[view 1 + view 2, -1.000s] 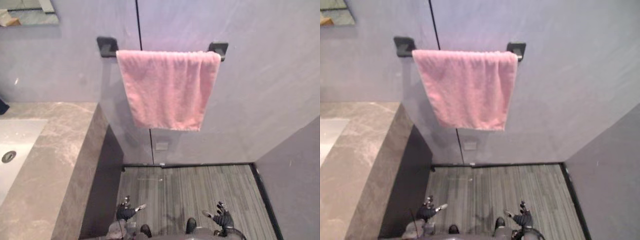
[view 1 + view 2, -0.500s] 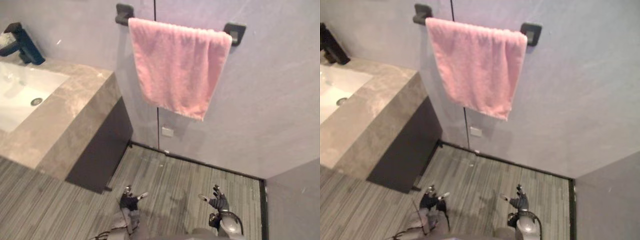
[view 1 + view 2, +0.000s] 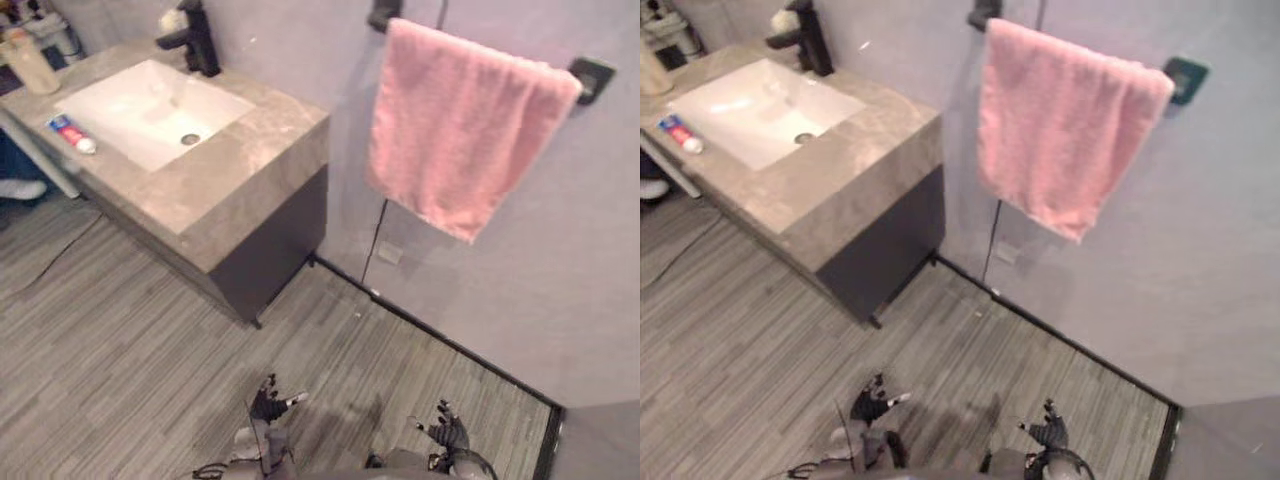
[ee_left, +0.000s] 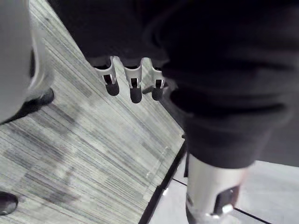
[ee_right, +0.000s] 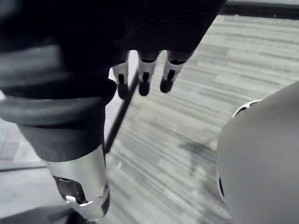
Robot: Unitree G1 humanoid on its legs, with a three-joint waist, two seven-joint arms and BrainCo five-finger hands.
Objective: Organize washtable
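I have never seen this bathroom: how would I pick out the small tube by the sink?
Find the grey stone washstand with the white sink. On its counter, at the sink's side away from the pink towel, lies a small tube. It is red and blue with a white cap and lies flat, unlike the upright pale bottle and black tap.

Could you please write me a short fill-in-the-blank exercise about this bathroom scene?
1. The hanging towel is ____ in colour.
2. The faucet at the back of the countertop is ____ in colour.
3. The toothpaste tube lies on the countertop beside the white ____.
4. The left robot hand and the right robot hand hang open above the floor, holding ____.

Missing words: pink; black; sink; nothing.
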